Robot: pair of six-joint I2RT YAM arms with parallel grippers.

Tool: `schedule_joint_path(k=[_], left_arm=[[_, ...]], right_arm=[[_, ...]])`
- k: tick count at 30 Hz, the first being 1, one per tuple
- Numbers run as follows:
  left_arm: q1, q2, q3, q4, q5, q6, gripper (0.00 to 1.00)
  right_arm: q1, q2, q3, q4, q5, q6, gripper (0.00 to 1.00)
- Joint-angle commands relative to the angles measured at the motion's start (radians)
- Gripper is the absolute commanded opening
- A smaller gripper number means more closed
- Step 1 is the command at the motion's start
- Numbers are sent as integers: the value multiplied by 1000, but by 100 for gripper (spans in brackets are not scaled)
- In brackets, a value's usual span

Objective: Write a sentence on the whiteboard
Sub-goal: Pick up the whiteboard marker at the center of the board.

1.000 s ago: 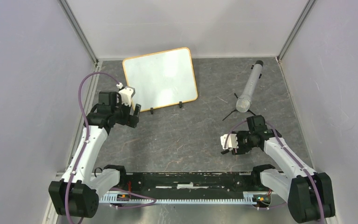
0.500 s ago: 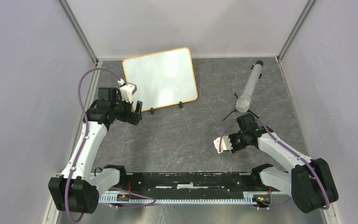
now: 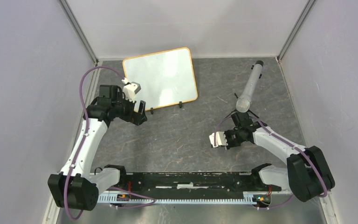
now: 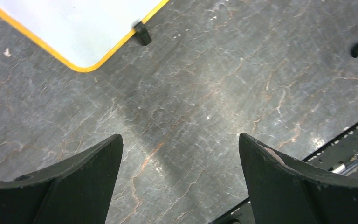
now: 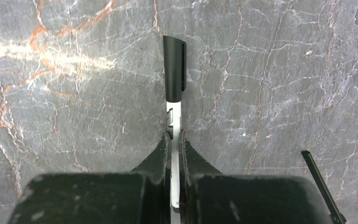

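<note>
Left jaws agape near the whiteboard (image 4: 74, 28) corner, right jaws tight around a marker (image 5: 174, 74).

No txt, labels or nos. are showing legibly in any view. The whiteboard (image 3: 160, 78) is showing just glossy white w/ glare.

Left pincer (image 4: 179, 140) spread wide above stone table (image 4: 214, 88); whiteboard (image 4: 74, 23) corner upper left.

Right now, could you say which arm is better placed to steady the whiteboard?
Left: the left gripper, open, hovers beside the whiteboard; the right gripper is shut on the marker.
</note>
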Motion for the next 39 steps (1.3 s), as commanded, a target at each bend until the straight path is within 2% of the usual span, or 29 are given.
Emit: schedule_joint_path(k=[1,7,12,15,21,25,30,34,39], left_arm=[[-11,-29,43,-3,146,69,100],[-109,-49,11,-1,223,124,100],[-238,-69,-24,32,248,139,97],[-294,-107,-44,31,299,213,98],[-398,-107,-61,-19,290,379,93],[-516,-68,-44,-69,210,470,89],[-671,-18,12,-148,73,614,83],[-767,-16,13,-128,-25,705,79],[-863,2,19,-80,-103,737,70]], right_arm=[[43,64,-39,-62,-24,151,0],[94,113,96,-52,-178,335,0],[107,201,202,-41,-349,490,0],[120,235,227,7,-425,594,0],[146,254,217,182,-518,825,0],[171,285,214,283,-574,980,0],[218,301,203,379,-585,1096,0],[248,297,209,398,-585,1132,0],[274,292,205,422,-603,1174,0]])
